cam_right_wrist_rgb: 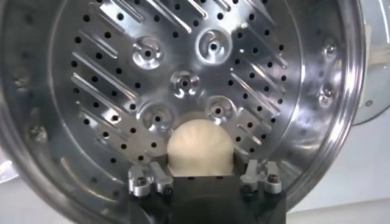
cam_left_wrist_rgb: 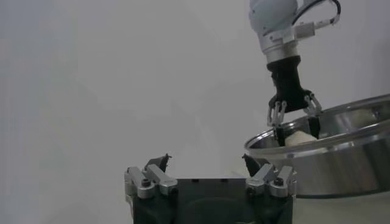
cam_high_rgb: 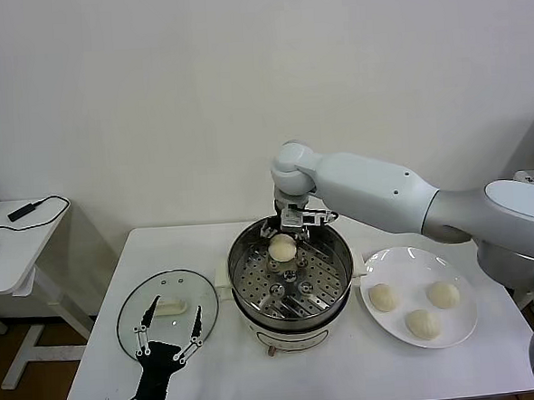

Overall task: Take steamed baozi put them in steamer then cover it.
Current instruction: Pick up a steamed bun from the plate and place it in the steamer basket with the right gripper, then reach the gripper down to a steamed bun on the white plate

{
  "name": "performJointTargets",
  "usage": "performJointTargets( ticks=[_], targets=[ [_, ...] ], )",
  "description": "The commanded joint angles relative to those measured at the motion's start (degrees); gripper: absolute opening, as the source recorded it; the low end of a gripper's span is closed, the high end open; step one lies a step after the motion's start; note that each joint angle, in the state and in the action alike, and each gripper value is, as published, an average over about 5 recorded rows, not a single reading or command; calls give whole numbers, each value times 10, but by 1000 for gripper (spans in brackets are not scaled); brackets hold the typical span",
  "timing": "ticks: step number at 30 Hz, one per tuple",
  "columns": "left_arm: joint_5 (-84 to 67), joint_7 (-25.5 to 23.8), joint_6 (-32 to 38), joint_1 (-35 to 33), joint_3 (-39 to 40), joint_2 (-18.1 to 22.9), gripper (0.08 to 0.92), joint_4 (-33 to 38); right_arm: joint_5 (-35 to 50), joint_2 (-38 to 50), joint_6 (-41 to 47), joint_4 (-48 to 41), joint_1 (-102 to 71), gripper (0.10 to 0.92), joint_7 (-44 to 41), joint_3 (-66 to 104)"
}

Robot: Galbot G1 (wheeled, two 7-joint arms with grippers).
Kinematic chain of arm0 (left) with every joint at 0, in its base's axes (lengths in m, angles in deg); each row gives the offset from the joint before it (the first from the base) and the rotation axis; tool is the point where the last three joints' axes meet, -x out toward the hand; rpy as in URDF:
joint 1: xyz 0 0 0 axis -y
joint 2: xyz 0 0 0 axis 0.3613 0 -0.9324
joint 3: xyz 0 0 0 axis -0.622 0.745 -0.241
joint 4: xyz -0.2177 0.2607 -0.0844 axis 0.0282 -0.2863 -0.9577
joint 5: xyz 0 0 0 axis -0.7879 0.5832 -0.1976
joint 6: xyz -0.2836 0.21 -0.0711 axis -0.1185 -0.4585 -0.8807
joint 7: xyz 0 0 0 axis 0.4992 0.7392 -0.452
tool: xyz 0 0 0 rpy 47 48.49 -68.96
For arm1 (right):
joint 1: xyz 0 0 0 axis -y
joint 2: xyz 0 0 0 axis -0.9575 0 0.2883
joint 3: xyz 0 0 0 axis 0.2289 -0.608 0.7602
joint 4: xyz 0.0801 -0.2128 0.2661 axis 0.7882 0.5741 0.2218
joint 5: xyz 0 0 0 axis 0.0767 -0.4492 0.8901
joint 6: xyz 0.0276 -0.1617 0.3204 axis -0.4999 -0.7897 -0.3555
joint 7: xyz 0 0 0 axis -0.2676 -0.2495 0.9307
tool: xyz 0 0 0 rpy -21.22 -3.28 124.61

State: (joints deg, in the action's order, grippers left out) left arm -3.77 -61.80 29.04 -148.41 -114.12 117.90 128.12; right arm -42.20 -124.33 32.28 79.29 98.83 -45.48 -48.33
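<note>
The steamer (cam_high_rgb: 338, 250) stands mid-table with one baozi on its perforated tray (cam_high_rgb: 291, 289). My right gripper (cam_high_rgb: 292, 239) reaches down into its far side and is opening around one cream-white baozi (cam_high_rgb: 282, 247) on the tray. In the right wrist view the baozi (cam_right_wrist_rgb: 201, 149) sits between my fingers (cam_right_wrist_rgb: 201, 161) on the tray (cam_right_wrist_rgb: 183, 82). Three more baozi (cam_high_rgb: 383, 296) lie on the white plate (cam_high_rgb: 456, 329) at the right. The glass cover (cam_high_rgb: 133, 312) lies flat at the left. My left gripper (cam_high_rgb: 171, 337) hovers open and empty over its near edge.
The left wrist view shows the steamer's wall (cam_left_wrist_rgb: 341, 158) and the right gripper (cam_left_wrist_rgb: 297, 131) with the baozi (cam_left_wrist_rgb: 298, 139) beyond my open left gripper (cam_left_wrist_rgb: 207, 161). A side table (cam_high_rgb: 16, 242) with cables stands far left. A wall lies behind the table.
</note>
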Motion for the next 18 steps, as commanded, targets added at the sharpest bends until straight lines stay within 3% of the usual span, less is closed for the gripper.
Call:
performJointTargets(
  ticks=[1,9,14,18],
  targets=[
    [-1,0,0,0,-1,0,823,-1,32,15,22,20,7,821,-15,3],
    [1,0,-4,7,8,-1,823,1,242,209,175,167,130,823,-84,-26],
    [4,0,-5,12,17,-1,823,1,342,336,274,168,184,823,-80,-88],
    [7,0,-6,12,23,0,823,3,370,393,321,146,170,823,-68,-120]
  ],
)
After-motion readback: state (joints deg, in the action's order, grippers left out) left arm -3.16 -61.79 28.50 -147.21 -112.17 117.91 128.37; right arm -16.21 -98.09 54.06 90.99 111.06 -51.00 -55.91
